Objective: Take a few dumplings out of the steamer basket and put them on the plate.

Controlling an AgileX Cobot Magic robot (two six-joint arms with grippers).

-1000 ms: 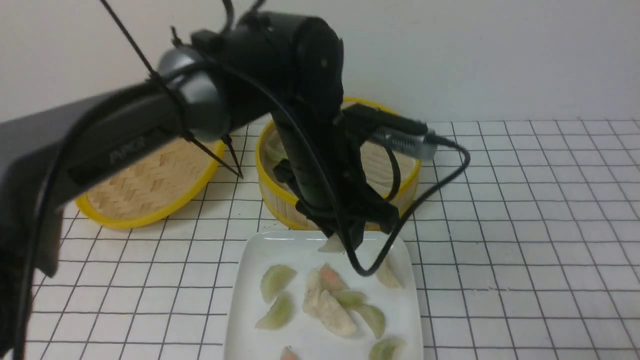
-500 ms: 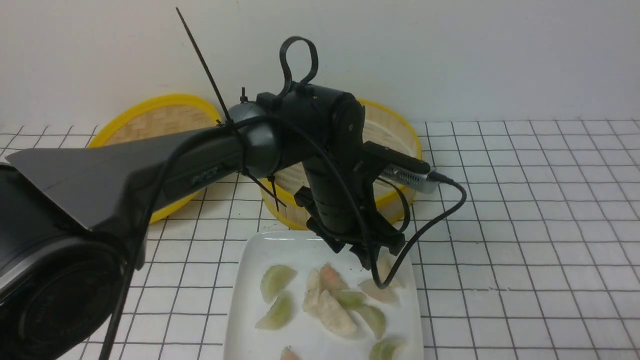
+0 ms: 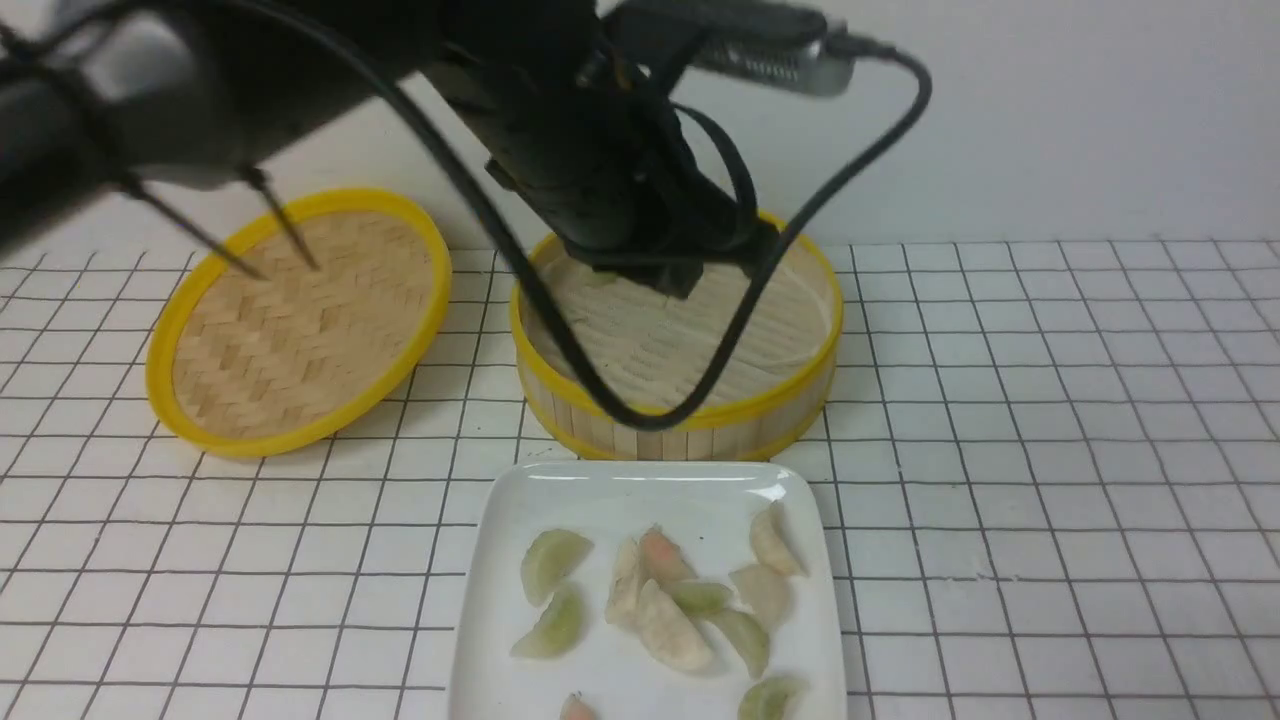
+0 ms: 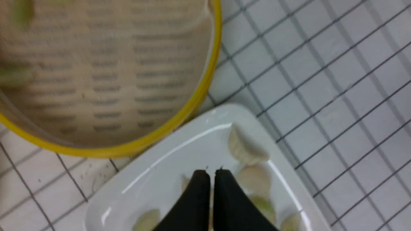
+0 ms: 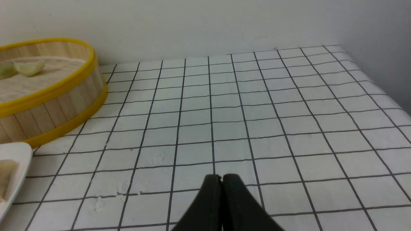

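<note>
A plain pale wall [image 3: 1050, 110] backs a white, black-gridded tabletop [image 3: 1050, 450].

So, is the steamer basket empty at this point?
No, the right wrist view shows two pale dumplings lying inside the steamer basket.

The plate [image 3: 600, 500] is glossy white. The steamer basket [image 3: 680, 440] has pale wooden slats and smooth yellow rims; the lid [image 3: 300, 320] is woven. The dumplings [image 3: 665, 630] look translucent, the tabletop [image 3: 1050, 450] matt.

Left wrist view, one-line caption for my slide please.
Shut left gripper framed against the white plate of dumplings, bamboo steamer basket beside it.
</note>
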